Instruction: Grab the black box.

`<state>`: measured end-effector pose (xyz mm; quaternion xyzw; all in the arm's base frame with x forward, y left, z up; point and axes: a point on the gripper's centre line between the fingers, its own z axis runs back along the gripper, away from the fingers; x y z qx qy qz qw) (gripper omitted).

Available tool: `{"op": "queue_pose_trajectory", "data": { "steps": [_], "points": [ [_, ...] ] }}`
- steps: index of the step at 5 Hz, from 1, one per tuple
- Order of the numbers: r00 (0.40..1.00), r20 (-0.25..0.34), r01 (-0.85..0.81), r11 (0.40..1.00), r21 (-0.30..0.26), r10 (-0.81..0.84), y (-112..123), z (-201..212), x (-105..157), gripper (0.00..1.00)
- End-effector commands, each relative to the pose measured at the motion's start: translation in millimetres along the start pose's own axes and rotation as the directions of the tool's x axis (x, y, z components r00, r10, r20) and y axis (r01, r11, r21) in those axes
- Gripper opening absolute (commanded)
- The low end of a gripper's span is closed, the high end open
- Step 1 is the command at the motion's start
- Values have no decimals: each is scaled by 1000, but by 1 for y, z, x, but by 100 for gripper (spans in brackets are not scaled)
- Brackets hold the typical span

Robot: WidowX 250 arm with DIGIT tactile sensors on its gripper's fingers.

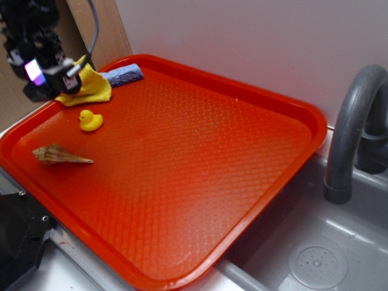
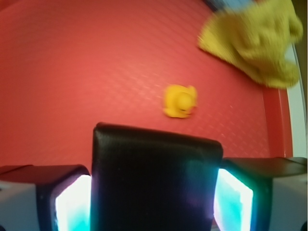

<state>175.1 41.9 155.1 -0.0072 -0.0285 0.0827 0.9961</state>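
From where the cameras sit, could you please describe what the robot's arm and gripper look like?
The arm is black and blocky, with a dark cable arcing off it. The gripper is black too, with a glowing pinkish-white panel. Up close, the fingers are dark-edged with pads lit cyan-white.

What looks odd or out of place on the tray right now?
Nothing spilled or damaged. The black box sits square between the gripper fingers, lifted above the tray. The yellow cloth lies crumpled in the far corner, overlapping the blue sponge.

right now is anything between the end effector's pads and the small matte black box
Nothing. In the wrist view the small matte black box fills the gap of the end effector, both glowing pads flush against its sides.
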Motion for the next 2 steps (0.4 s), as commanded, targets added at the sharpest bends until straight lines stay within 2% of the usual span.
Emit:
{"op": "queue_pose_trajectory", "data": {
  "steps": [1,2],
  "points": [
    [992,70,110,993,-37,-107,-32,72,2,0],
    [993,71,94,995,-44,-91,-34,71,-1,0]
  ]
}}
